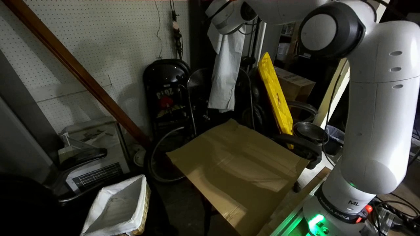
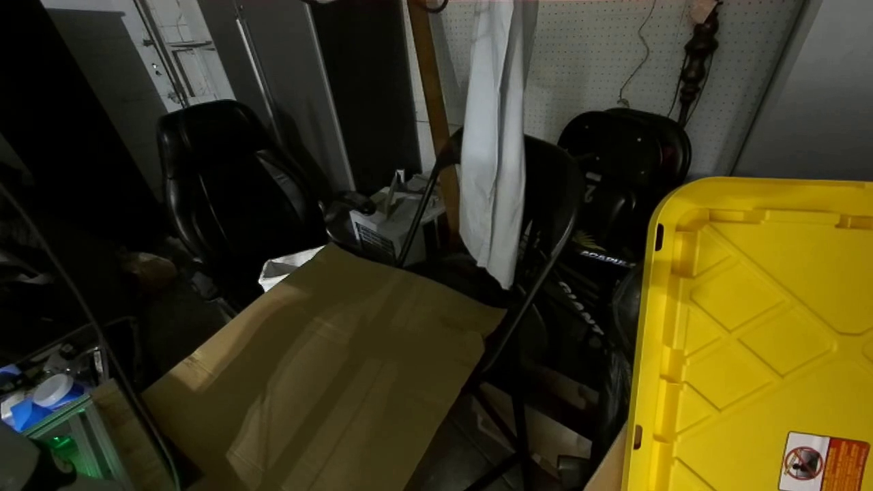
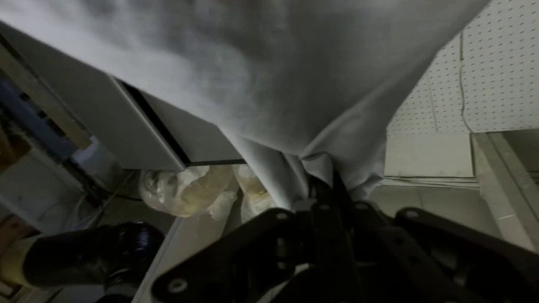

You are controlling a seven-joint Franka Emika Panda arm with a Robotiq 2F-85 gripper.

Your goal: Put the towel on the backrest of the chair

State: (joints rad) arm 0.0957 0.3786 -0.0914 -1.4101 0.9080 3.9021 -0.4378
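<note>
The towel is a light grey-white cloth that hangs down in long folds in both exterior views [image 1: 225, 73] [image 2: 492, 150]. It fills the top of the wrist view [image 3: 269, 75]. My gripper [image 3: 330, 181] is shut on the towel's gathered end. In the exterior views the gripper is out of frame or hidden behind the arm. The chair is a black folding chair; its backrest shows in both exterior views [image 1: 200, 82] [image 2: 551, 184]. The towel's lower part overlaps the backrest in both views. I cannot tell whether they touch.
A cardboard sheet [image 1: 236, 164] lies in front of the chair. A yellow lid [image 1: 276, 95] stands beside it. More black folding chairs [image 1: 165, 78] lean on the pegboard wall [image 1: 98, 39]. A white-lined basket [image 1: 119, 203] and a black office chair [image 2: 225, 184] stand nearby.
</note>
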